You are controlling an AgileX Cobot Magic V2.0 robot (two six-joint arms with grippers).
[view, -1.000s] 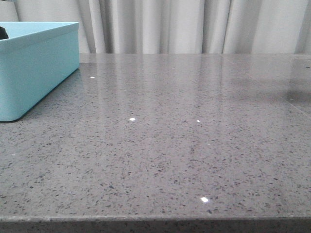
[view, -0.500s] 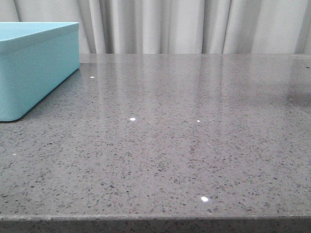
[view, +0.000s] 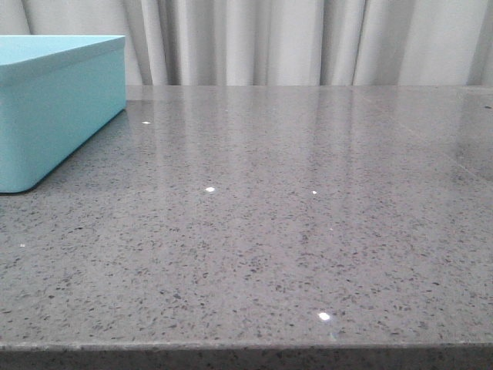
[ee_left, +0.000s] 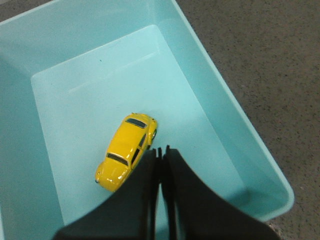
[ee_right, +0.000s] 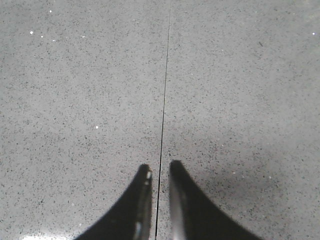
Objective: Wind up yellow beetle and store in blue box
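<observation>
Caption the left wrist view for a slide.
Yellow beetle resting inside the blue box, shut left end effector above it.

A dark object that showed above the near rim of the blue box [view: 54,108] a second earlier was gone from the front view, and the shadowy reflection along the right side of the grey worktop [view: 308,231] had faded away.
</observation>
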